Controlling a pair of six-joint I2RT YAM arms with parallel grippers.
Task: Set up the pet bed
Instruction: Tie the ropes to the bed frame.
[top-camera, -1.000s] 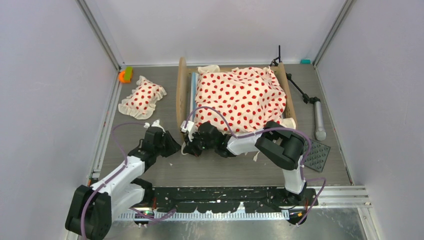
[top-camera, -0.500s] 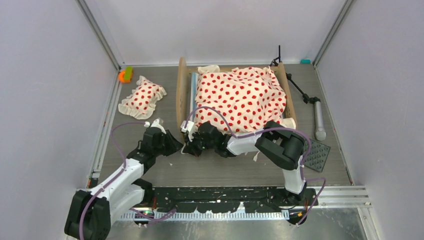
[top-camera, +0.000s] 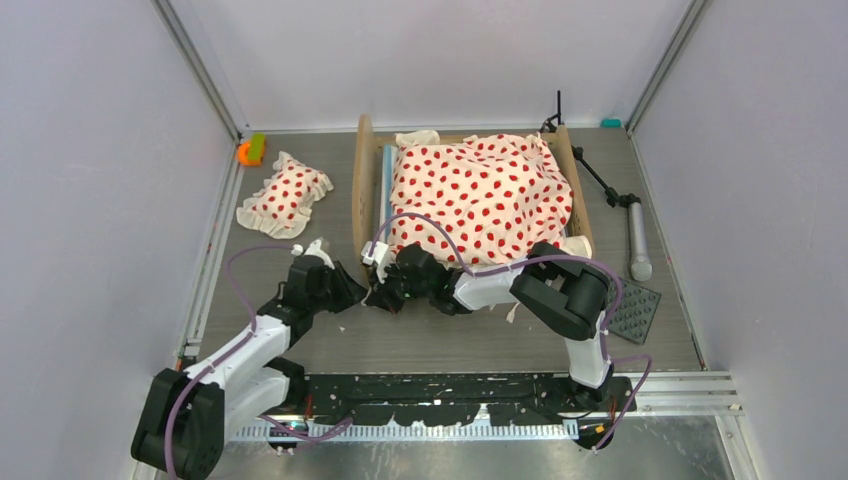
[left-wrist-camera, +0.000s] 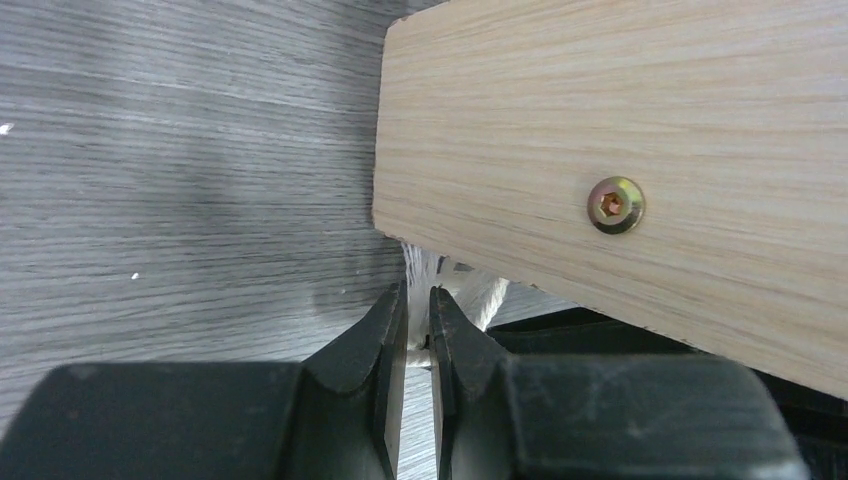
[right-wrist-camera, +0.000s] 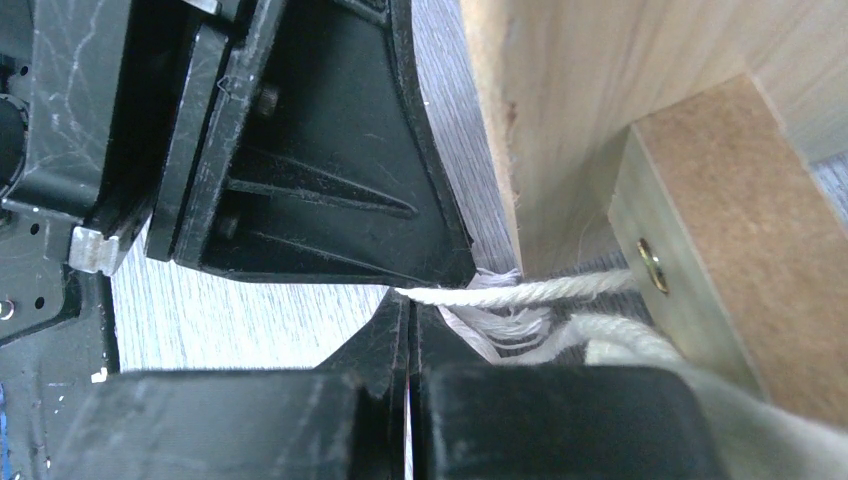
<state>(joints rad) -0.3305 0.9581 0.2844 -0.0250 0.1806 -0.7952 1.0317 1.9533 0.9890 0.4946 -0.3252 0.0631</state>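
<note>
- Light wood frames the one pet bed (top-camera: 362, 185), which stands at the far middle of the desk (top-camera: 450, 340). One cream cover with red dots (top-camera: 480, 195) lies in a heap over it.
- We count one small dotted pillow (top-camera: 285, 195), alone on the desk to the left of the bed.
- We count also one black tripod stand (top-camera: 612, 195) and one dark studded mat (top-camera: 635, 310) on the right, and one small orange and green thing (top-camera: 250, 150) in the far left corner.
- The desk is grey with a wood grain, and pale walls close it on three sides.
- The right fingers (right-wrist-camera: 390, 340) are pressed together on a white cord (right-wrist-camera: 520, 292) at the bed's near left corner.
- The left fingers (left-wrist-camera: 385, 330) keep only a narrow gap, with the white cord in it. We cannot tell if they pinch it.
</note>
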